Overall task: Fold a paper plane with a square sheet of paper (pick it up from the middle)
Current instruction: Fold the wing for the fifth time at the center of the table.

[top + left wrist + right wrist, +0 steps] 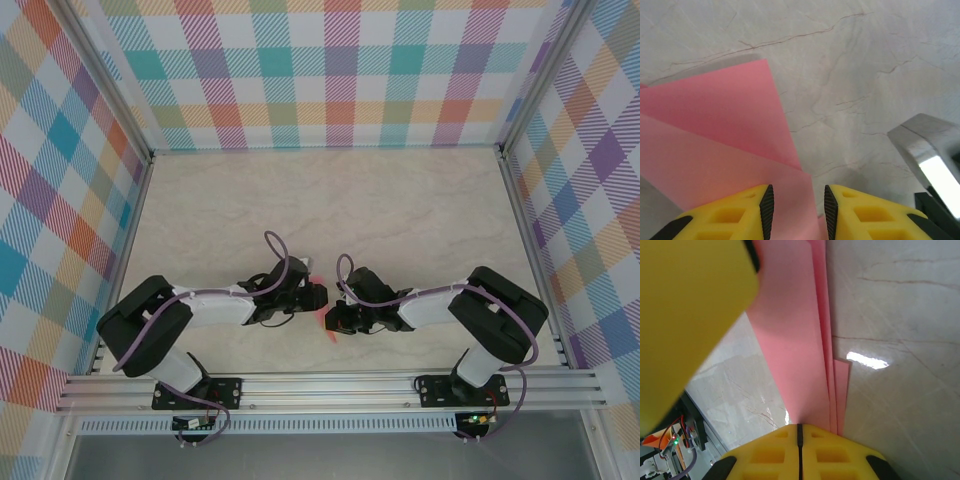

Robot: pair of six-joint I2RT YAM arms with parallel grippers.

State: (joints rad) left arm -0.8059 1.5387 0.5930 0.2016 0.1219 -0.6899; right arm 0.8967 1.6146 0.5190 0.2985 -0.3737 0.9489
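The square sheet of paper [790,340] is salmon pink and folded into several long layers. My right gripper [799,429] is shut on its near end, and the layers fan away from the jaws over the table. My left gripper [798,202] is open, its black pads a narrow gap apart, and a flap of the paper [715,130] runs through that gap. Neither pad presses on the flap. From above, the left gripper [318,296] and the right gripper [336,316] meet at the table's near middle, with slivers of pink paper [327,326] showing between them. A left finger [690,315] looms close in the right wrist view.
The marble-look tabletop [400,210] stretches behind the arms to checked walls [320,70]. An aluminium rail [330,385] runs along the near edge. A grey-white part of the right arm [930,160] sits just right of my left fingers.
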